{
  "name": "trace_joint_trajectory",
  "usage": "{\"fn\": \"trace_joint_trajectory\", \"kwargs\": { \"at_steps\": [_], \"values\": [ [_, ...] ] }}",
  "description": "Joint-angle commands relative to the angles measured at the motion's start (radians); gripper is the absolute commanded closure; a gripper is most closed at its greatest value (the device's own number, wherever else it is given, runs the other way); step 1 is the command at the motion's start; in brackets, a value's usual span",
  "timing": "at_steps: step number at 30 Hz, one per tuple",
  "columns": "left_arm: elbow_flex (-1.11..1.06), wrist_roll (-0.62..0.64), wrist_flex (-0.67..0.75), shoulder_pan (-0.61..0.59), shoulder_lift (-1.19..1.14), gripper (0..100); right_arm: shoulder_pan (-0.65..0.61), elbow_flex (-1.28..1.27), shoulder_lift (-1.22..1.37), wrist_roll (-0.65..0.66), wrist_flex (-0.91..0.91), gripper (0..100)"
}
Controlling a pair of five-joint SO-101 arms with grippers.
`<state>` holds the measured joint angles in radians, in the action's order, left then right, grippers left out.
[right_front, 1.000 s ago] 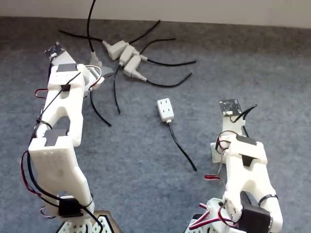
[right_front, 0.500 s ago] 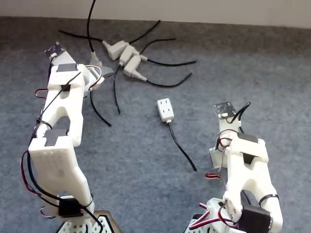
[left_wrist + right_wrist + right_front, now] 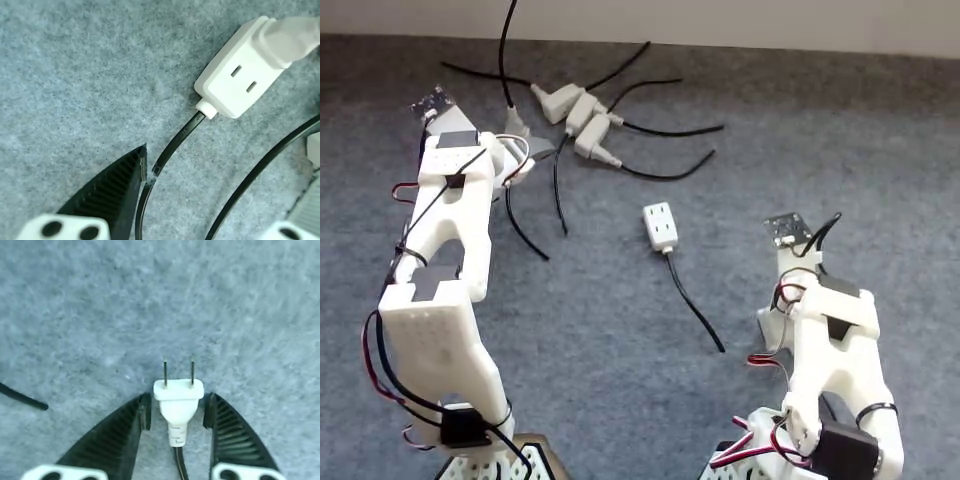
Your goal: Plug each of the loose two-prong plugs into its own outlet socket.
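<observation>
Two white arms work over a grey carpet (image 3: 620,380); the right arm sits folded low at the near right, and the right pincer (image 3: 176,400) is clamped on a white two-prong plug (image 3: 178,390), prongs pointing away over the carpet; the left arm stretches long toward the far left, the left pincer (image 3: 523,152) beside a huddle of white sockets (image 3: 582,118) and black cords, wide open; under that wrist a socket block (image 3: 235,75) shows two slots, with a pale plug (image 3: 290,30) seated in its end; a lone socket (image 3: 660,226) lies mid-carpet, well apart from both arms.
</observation>
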<state>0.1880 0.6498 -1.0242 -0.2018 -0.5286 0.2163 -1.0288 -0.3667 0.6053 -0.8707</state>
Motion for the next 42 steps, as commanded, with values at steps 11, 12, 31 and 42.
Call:
{"fn": "trace_joint_trajectory", "kwargs": {
  "at_steps": [11,12,31,42],
  "values": [
    [0.008,0.002,0.011,0.015,0.012,54,0.01,0.044,-0.013,0.035,-0.002,91.0],
    [0.008,0.002,0.011,0.015,0.012,54,0.01,0.044,-0.013,0.035,0.002,91.1],
    [0.013,0.0,0.011,0.016,0.012,54,-0.076,0.464,-0.024,0.031,0.082,98.7],
    [0.013,-0.031,0.005,0.035,0.022,54,-0.421,0.997,-0.024,0.025,-0.407,98.7]
  ]
}}
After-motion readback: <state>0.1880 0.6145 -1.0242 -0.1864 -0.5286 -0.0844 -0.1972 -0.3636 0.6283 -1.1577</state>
